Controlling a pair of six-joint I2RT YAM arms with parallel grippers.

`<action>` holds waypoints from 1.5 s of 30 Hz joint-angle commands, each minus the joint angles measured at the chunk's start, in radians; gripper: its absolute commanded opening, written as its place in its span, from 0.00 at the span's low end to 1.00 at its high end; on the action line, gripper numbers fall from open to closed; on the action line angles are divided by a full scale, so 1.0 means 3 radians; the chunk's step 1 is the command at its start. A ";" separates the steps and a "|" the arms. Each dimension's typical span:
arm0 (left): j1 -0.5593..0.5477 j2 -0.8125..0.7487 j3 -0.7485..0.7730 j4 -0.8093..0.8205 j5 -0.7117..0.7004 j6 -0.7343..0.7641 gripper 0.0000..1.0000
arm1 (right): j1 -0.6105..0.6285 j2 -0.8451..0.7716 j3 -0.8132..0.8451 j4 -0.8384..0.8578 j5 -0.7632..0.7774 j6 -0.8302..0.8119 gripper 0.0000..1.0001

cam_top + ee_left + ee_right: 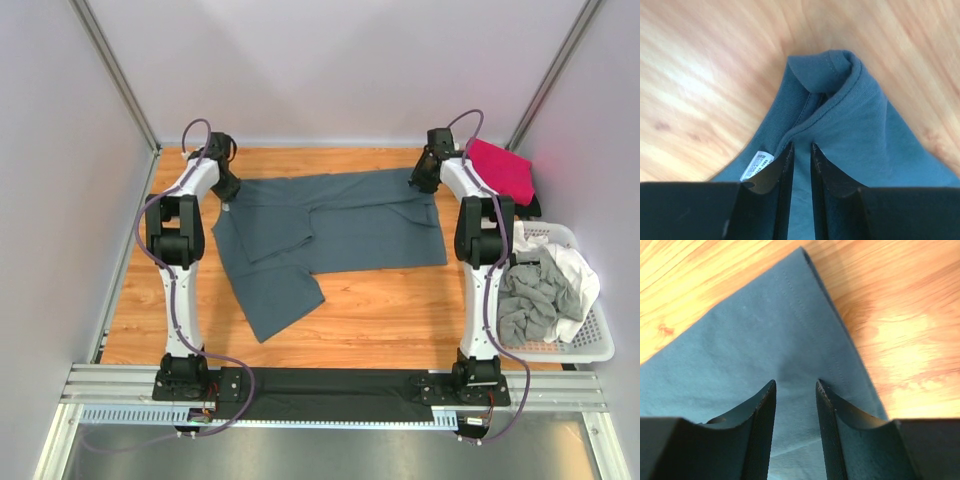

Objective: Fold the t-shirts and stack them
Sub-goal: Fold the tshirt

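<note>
- The left gripper (pixel 801 148) has its jaws narrowly apart, straddling the raised collar fold of the large slate blue-grey cloth t-shirt (pixel 855 135). Whether they pinch it cannot be told.
- The right gripper (pixel 796 385) has its jaws spread, with the tips on the same garment near a hemmed corner.
- The garment lies spread across the far half of the orange wood-grain table (pixel 400 310).
- A magenta-pink t-shirt (pixel 500 168) lies at the far right corner.

We log: large t-shirt (pixel 330 225) spread mid-table (pixel 400 310); folded t-shirt (pixel 500 168) far right; basket (pixel 592 345) near right, crumpled t-shirts (pixel 540 295) inside.
</note>
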 commanded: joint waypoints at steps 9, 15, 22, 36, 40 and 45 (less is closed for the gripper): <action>0.0166 0.0694 0.1146 -0.0313 0.0422 0.0492 0.26 | 0.0141 0.0038 0.0048 0.0047 0.0078 0.0157 0.40; 0.0166 0.0583 0.1121 -0.0099 0.0606 0.0788 0.29 | 0.0136 0.0028 0.0421 -0.0090 -0.0004 -0.0043 0.41; 0.0166 0.0072 0.1091 0.0029 0.0713 0.1090 0.53 | 0.0141 -0.0360 0.0488 -0.0335 -0.0009 -0.0181 0.48; -0.0356 -0.0645 0.0319 0.0045 0.0877 0.1127 0.76 | 0.0115 -0.0944 -0.0872 -0.0638 -0.0004 -0.0109 0.44; -0.0386 -0.0640 0.0150 0.0014 0.0822 0.1034 0.74 | 0.0115 -0.0821 -0.0883 -0.0587 -0.0075 -0.0109 0.40; -0.0386 -0.0716 -0.0116 -0.0032 0.0647 0.1065 0.61 | 0.0100 -0.0673 -0.0786 -0.0510 -0.0086 -0.0114 0.37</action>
